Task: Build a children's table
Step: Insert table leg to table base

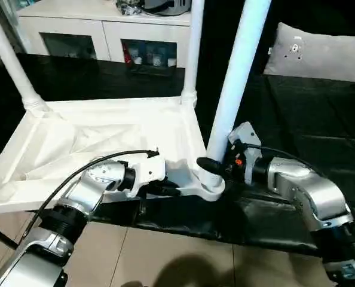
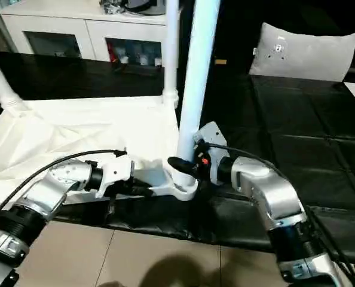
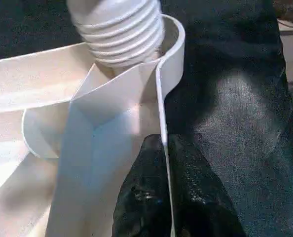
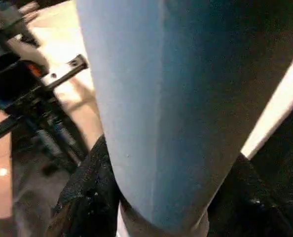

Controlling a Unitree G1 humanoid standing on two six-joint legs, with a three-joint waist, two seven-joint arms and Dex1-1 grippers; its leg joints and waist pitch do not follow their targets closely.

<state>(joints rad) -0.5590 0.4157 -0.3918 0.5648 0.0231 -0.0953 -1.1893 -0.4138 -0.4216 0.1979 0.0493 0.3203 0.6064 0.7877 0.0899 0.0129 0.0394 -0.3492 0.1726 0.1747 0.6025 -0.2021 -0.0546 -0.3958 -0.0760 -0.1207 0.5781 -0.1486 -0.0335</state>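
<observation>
On the black-covered surface [image 1: 297, 113], the upturned white plastic square tabletop [image 1: 94, 134] lay; the left gripper [image 3: 164, 148] pinched its thin rim shut, while the right gripper [image 1: 216, 167] clasped a long white tapered leg [image 1: 234, 78] standing in the near corner socket [image 1: 210, 188].

Three upright legs [image 1: 236, 84] fence tabletop [image 1: 106, 137]; black mat [image 1: 309, 113] beside stands open.
</observation>
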